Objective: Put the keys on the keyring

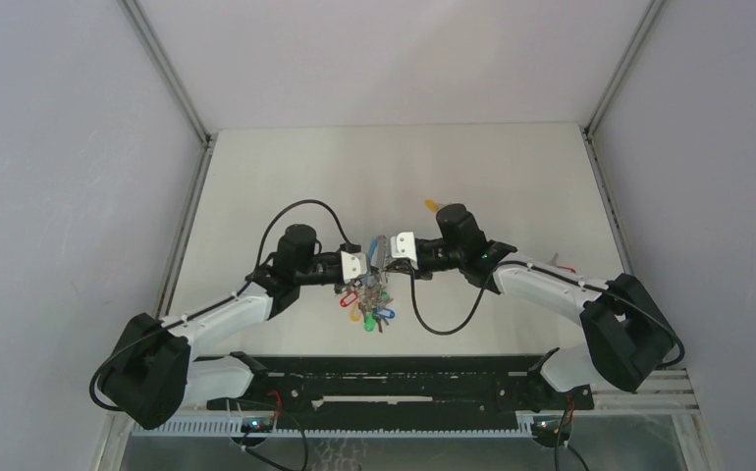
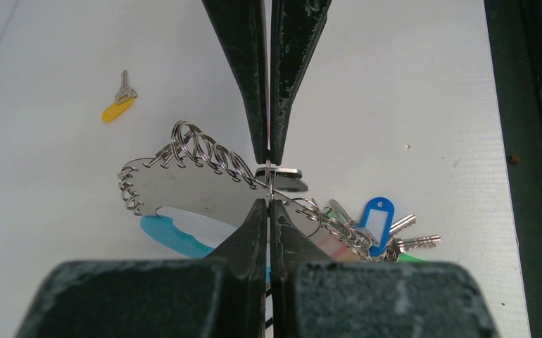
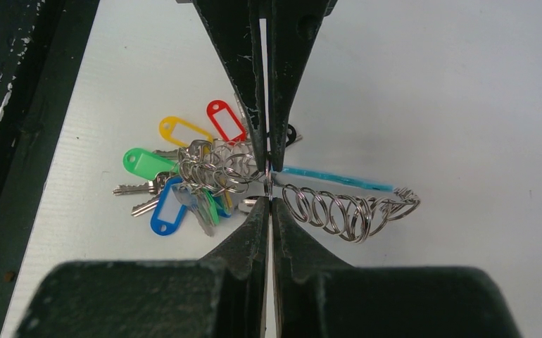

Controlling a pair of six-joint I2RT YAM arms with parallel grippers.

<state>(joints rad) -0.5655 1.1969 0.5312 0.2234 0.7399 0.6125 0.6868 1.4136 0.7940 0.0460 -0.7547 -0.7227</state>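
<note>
The keyring point(image 1: 364, 299) hangs between my two grippers above the table middle. Its grey wire loop carries many split rings point(image 2: 205, 151), a light-blue band point(image 2: 173, 236) and coloured tags point(image 3: 184, 130). My left gripper point(image 2: 269, 201) is shut on a small split ring. My right gripper point(image 3: 268, 199) is shut on the same small ring, tip to tip with the left one. A black tag point(image 2: 286, 179) sits just behind the pinch point; I cannot tell whether it is on the loop. A yellow-tagged key point(image 2: 118, 105) lies loose on the table, also in the top view point(image 1: 433, 205).
The white table point(image 1: 286, 167) is walled by grey panels left, right and behind. A black rail point(image 1: 394, 378) runs along the near edge between the arm bases. The left arm's cable point(image 1: 300, 206) and the right arm's cable point(image 1: 443, 329) loop out over the table.
</note>
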